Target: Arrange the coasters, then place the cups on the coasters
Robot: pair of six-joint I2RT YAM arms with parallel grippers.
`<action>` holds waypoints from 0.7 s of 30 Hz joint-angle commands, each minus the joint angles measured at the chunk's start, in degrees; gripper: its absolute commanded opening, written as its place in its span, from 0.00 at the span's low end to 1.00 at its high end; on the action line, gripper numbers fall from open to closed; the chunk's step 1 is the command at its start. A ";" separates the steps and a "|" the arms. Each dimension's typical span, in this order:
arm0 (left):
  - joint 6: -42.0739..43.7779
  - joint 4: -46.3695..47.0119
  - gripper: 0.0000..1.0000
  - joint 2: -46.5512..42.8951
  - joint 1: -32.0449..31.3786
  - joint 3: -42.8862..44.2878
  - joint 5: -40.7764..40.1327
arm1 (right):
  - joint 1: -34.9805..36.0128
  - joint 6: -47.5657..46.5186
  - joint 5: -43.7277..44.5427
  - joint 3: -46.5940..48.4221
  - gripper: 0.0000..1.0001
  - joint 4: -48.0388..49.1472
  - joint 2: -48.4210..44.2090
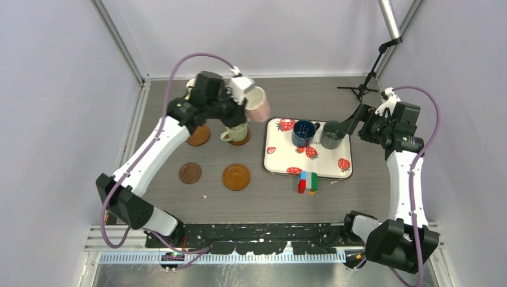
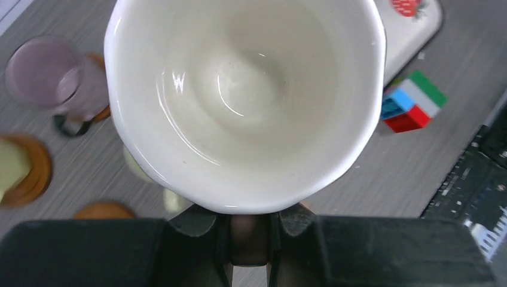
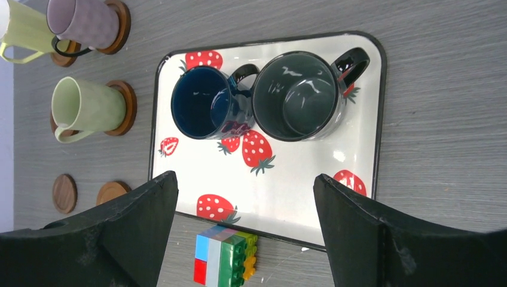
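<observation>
Gripping the pink cup (image 1: 259,107) in the left gripper (image 2: 248,218), jaws pinched almost together on a bit of the cup just under its rim; cannot tell from the wrist view whether handle or wall. Holding it off the table (image 1: 281,206), tipped on its side, white inside turned to the wrist camera, pink outside showing from above. Placed over the gap between the green cup (image 1: 236,131) and the tray (image 1: 326,160), toward the far side.

Hovering with the right gripper (image 3: 244,179) by the tray's far right corner, jaws spread wide, gripping nothing.

On the tray's far half: blue cup (image 1: 304,133) left, grey cup (image 1: 332,135) right, upright, just beside each other, handles pointing right and far.

Left of the tray: six coasters (image 1: 236,177) in three rows of two. Far row, both loaded: yellow cup (image 3: 24,30) on the left one, mauve cup (image 3: 84,21) on the right one. Middle row: green cup upright on the right one, handle to the left; left one bare and partly under the left arm. Near row, both bare: dark coaster (image 1: 190,173) left, lighter one right, apart from each other.

Just near of the tray's near edge, on the table: blocks (image 1: 308,183), red, blue, white, green and yellow.
</observation>
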 commanded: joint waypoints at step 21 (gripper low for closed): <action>21.74 9.71 0.00 -5.86 46.32 -21.30 18.14 | -0.08 -0.81 -4.05 0.18 0.88 0.70 4.82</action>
